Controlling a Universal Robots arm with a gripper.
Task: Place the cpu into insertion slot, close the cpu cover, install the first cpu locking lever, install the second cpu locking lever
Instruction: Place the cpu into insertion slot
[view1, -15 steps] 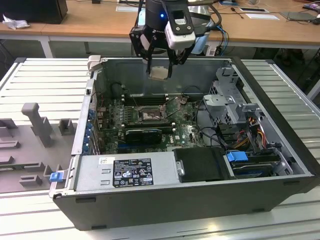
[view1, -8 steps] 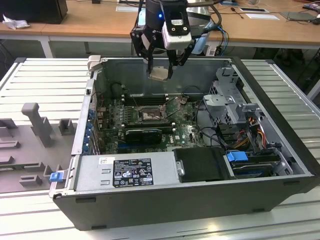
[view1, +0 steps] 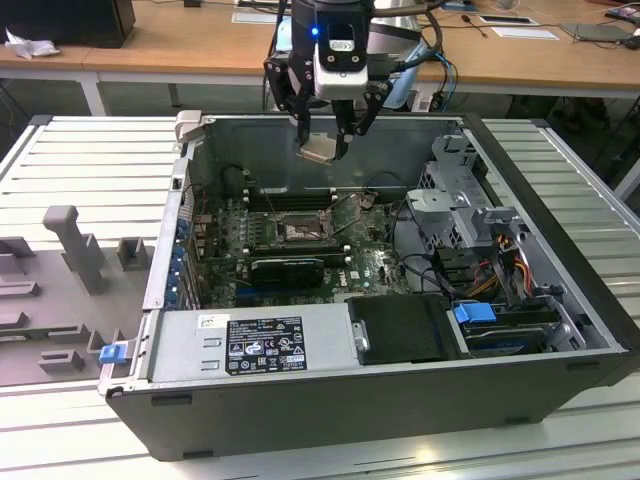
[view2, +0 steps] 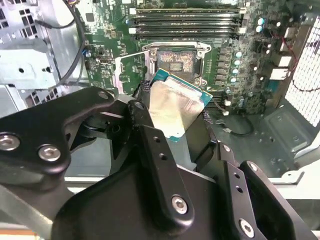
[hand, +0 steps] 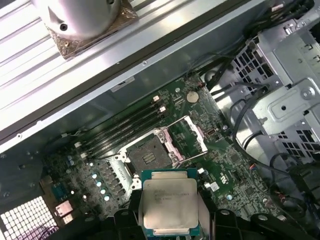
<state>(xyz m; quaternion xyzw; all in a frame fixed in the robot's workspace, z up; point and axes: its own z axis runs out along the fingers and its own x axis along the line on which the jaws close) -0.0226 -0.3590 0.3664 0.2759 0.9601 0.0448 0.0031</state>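
My gripper (view1: 324, 142) hangs above the open computer case, shut on the cpu (view1: 320, 152), a flat square chip with a pale metal top. In both wrist views the cpu (view2: 175, 106) (hand: 169, 202) sits between the black fingers (view2: 142, 117), tilted and well above the board. The insertion slot (view1: 300, 230) (view2: 175, 61) (hand: 147, 157) lies bare on the green board below, with nothing in it. The cpu cover (hand: 200, 135) (view2: 129, 58) is swung up and open beside the slot. A thin wire lever (hand: 192, 157) stands raised next to it.
Black memory slots (view1: 290, 195) run behind the slot and a long black card (view1: 288, 268) lies in front of it. A metal drive cage (view1: 460, 210) with cables fills the exterior view's right. The power supply (view1: 250, 340) sits at the front. A grey fixture (view1: 75, 250) lies outside the case.
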